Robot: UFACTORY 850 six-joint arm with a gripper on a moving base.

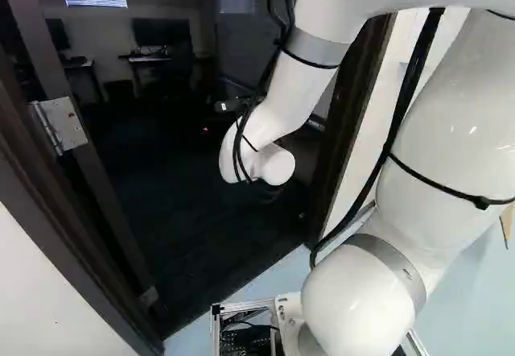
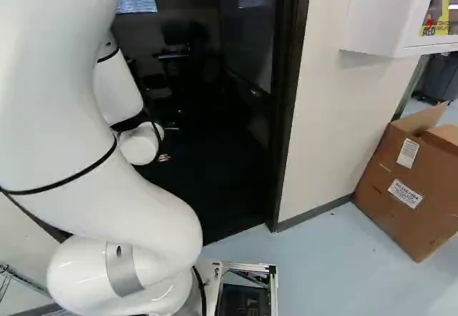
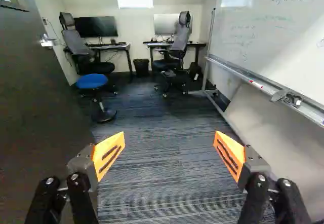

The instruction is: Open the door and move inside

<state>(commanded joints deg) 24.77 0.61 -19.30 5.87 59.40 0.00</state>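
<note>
The door (image 3: 45, 112) at left is opened, the empty fingers (image 3: 101, 149) are spread, and the near base (image 2: 214, 267) is left to be driven inside.

White arm (image 1: 451, 122), arched, its forearm (image 1: 302, 90) sloping down to the wrist (image 1: 276, 165); gripper (image 2: 164, 158) open, its two orange-padded fingers (image 3: 104, 150) standing wide apart

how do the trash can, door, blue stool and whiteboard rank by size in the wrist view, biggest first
1. door, filling much of one side
2. whiteboard
3. blue stool
4. trash can, clearly smallest
</note>
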